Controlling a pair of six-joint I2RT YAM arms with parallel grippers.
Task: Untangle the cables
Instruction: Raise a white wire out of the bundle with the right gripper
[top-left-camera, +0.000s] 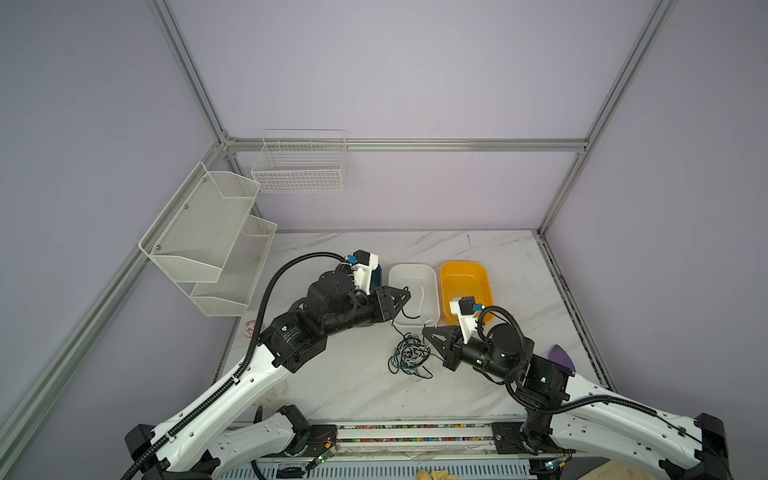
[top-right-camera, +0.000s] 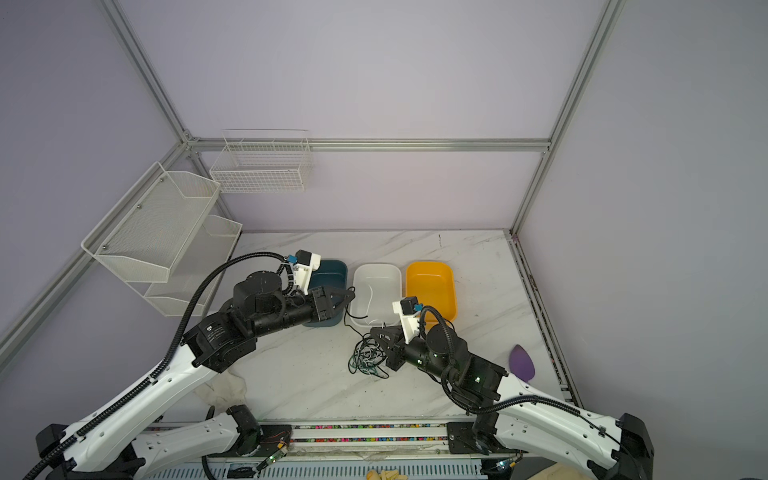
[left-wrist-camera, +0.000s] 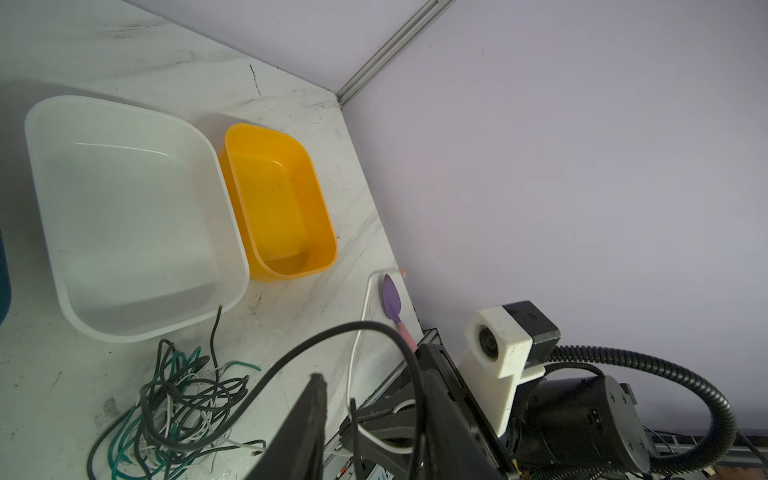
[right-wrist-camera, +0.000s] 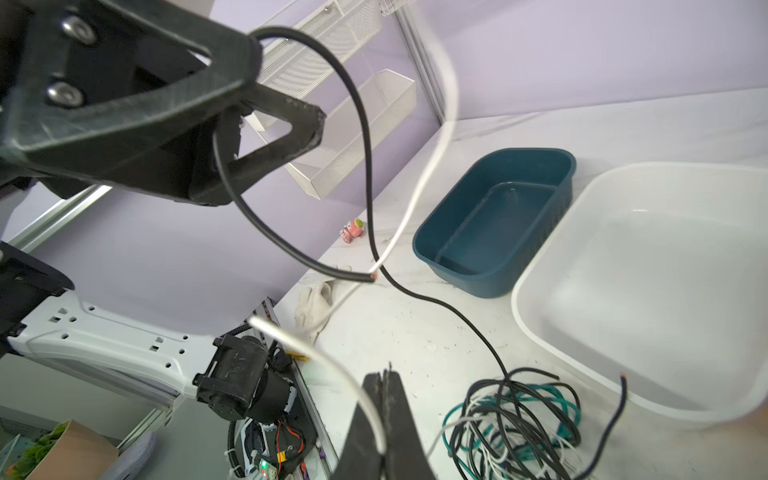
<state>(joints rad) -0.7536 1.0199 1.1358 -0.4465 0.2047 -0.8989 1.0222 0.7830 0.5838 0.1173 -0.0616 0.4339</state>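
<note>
Pinched between the tightly closed jaws of the right gripper (right-wrist-camera: 384, 376), a thin white cable (right-wrist-camera: 274, 328) arcs away close to the right wrist lens. That gripper (top-left-camera: 426, 332) hangs above the table, just in front of the near rim of the rectangular white plastic tub (top-left-camera: 413, 266). Before the same rim, on the marble tabletop (top-left-camera: 353, 386), lies the tangle of thin black, white and dark green cables (top-left-camera: 409, 358), loose loops heaped over one another. One dark end (left-wrist-camera: 216, 320) stands up against the tub's rim.

From the heap a thin black cable (right-wrist-camera: 367, 166) climbs to the left gripper (right-wrist-camera: 286, 89), whose jaws stand parted. The cable loops through the gap between them and its bare end dangles free. In both top views this gripper (top-right-camera: 349, 297) hovers over the white tub's edge on the side of the dark blue plastic tub (top-right-camera: 328, 272), which sits just beside the white one. A yellow plastic tub (top-left-camera: 463, 282) sits just beside the opposite edge. Beyond it, well apart from the white tub, a purple spatula (top-left-camera: 562, 358) lies near the table's edge.
</note>
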